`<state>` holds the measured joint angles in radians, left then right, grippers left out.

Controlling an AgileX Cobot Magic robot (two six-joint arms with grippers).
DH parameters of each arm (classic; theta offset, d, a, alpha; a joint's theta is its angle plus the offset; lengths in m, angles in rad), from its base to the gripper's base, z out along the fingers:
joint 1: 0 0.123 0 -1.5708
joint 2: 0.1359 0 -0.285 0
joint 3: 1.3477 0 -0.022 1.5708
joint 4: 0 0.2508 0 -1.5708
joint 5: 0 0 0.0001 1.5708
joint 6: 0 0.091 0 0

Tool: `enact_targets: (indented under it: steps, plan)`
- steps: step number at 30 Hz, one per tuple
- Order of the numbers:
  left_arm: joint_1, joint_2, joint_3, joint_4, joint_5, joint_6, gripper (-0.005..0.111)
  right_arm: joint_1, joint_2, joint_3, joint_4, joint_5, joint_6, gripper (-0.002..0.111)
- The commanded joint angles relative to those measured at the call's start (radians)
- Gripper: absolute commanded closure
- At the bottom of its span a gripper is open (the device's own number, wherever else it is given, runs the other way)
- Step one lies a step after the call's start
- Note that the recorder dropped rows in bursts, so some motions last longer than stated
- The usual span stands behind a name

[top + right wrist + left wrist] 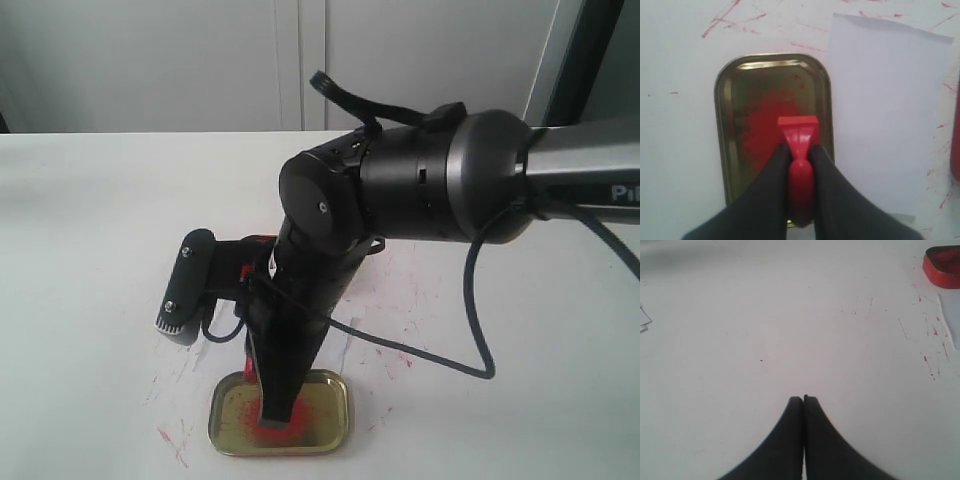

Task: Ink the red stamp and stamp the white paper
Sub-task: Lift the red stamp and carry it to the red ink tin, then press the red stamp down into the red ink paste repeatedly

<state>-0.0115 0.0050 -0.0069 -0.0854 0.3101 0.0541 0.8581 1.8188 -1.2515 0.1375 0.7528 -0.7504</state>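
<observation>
My right gripper [800, 148] is shut on the knob handle of the red stamp [798, 126]. The stamp's square base sits over the red smear in the gold-coloured tin lid [728, 105]. The exterior view shows the right arm reaching down and across, with the stamp [277, 420] at the fingertips above the lid [335, 385]. The white paper [885, 110] lies flat right beside the lid. My left gripper [803, 399] is shut on nothing, above bare white tabletop and well away from the lid.
The red tin of ink paste [943, 266] stands beyond the paper; in the exterior view it [262, 243] is mostly hidden behind the right arm. Red ink streaks speckle the tabletop [410, 330]. A black cable [478, 330] loops off the right arm.
</observation>
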Motion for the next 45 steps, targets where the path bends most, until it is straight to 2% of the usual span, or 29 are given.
enact_targets:
  steps: [1,20,45]
  plan:
    - [0.003,-0.005,0.007,-0.01,-0.004,-0.006,0.107,-0.027,-0.011,-0.059,0.002,0.033,0.015,0.108]
    - [0.003,-0.005,0.007,-0.01,-0.004,-0.006,0.107,-0.182,-0.004,-0.252,0.004,0.111,0.044,0.108]
    - [0.003,-0.005,0.007,-0.01,-0.004,-0.006,0.107,-0.259,0.376,-0.741,-0.007,0.362,0.044,0.108]
